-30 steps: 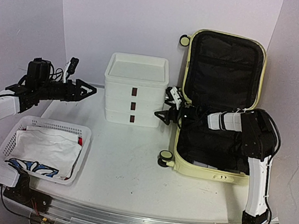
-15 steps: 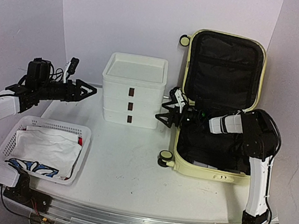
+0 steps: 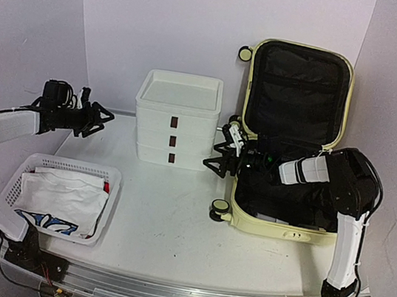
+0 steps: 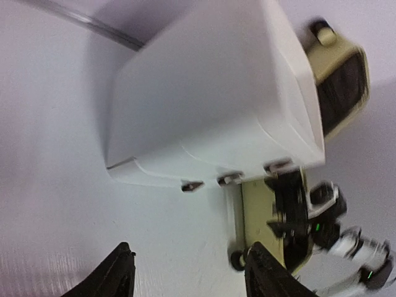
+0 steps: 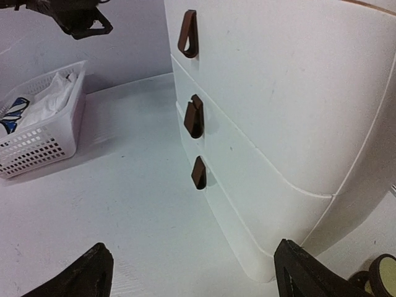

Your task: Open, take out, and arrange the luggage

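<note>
Caught right jaws spread wide and empty just right of the drawer box (image 3: 177,119), left jaws open and empty too, well left of it. Found the luggage (image 3: 297,88) lying open on the worktop beside the box's right side. Reckoned opening done, clothes (image 3: 56,198) already in the basket (image 3: 76,166) front-left of it, arranging unfinished.

Below me, the white table (image 3: 164,226) carries three things: basket (image 3: 76,166) near left, drawer box (image 3: 174,139) far middle, suitcase (image 3: 269,228) lying open on the right, lid upright.
</note>
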You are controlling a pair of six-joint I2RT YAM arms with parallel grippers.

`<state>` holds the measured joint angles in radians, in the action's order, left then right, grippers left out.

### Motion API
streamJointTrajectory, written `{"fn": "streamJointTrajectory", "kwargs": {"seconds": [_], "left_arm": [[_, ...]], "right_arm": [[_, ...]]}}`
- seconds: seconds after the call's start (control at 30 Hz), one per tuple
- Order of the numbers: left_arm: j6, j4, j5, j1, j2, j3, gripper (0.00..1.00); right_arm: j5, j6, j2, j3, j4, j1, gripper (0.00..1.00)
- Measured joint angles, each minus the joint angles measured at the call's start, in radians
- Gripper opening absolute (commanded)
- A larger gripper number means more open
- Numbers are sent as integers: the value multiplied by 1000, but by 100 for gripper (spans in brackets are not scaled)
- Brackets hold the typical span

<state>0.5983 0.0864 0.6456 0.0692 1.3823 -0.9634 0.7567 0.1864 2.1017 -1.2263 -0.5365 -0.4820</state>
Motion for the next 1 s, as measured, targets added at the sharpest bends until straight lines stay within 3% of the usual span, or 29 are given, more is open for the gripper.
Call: {"fn": "streamJointTrajectory", "kwargs": {"seconds": [0.1, 0.3, 0.57, 0.83, 1.0], "left_arm": [[72, 10, -2, -76, 182, -81, 50], [110, 31, 27, -67, 472, -272, 54], [100, 44, 60, -5, 656, -526, 63], [80, 48, 48, 51, 734, -623, 61], [19, 143, 24, 59, 756, -653, 59]], "right_arm": [[-58, 9, 0, -2, -9, -5, 97], [-106, 10, 10, -64, 6, 6, 98], [-117, 29, 73, -130, 17, 24, 98], [-68, 29, 129, -223, 59, 26, 98], [-27, 25, 148, -262, 88, 37, 97]]}}
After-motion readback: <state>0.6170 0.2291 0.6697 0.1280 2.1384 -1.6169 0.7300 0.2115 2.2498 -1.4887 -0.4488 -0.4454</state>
